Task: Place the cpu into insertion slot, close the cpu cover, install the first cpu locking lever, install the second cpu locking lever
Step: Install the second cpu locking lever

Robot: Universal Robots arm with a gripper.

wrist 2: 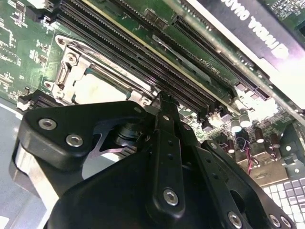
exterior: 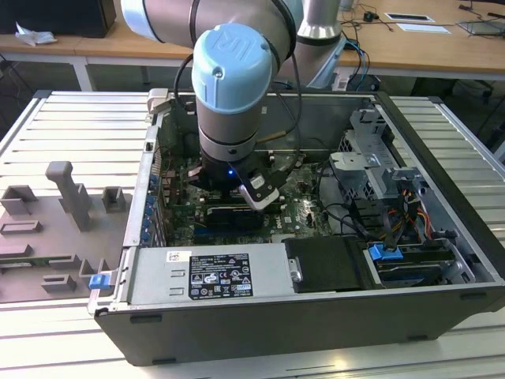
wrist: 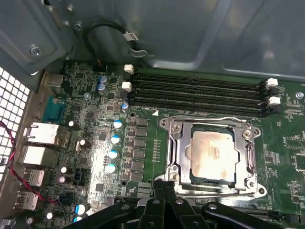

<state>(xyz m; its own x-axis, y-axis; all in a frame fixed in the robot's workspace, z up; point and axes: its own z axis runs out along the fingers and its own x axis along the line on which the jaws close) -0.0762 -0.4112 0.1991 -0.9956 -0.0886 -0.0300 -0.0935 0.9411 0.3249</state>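
A: State the layout, from the exterior view's left to its right.

B: A grey fixture tray [exterior: 59, 229] lies on the exterior view's left. The open case [exterior: 316, 316] stands beside it, and the arm [exterior: 229, 87] reaches down into the case over the board [exterior: 304, 207]. Drive bays [exterior: 371, 170] occupy the exterior view's right.

A: Where is the cpu?

B: The cpu [wrist: 212, 151] sits flat in the slot [wrist: 190, 179]. The cover [wrist: 177, 145] lies closed over it as a silvery frame, the pale chip top showing through its cut-out. Four memory slots [wrist: 195, 93] run alongside, just beyond the cover. In the second wrist view the cpu [wrist 2: 97, 89] shows the same seating.

A: Where is the cpu relative to the jaws?

B: The gripper [wrist: 165, 187] holds nothing. Its tips stand at the cover's near edge, just beside the cpu, not over it. Contact with the frame cannot be confirmed.

A: Jaw state?

B: Closed together. In the second wrist view the fingers [wrist 2: 166, 119] meet with no gap between them.
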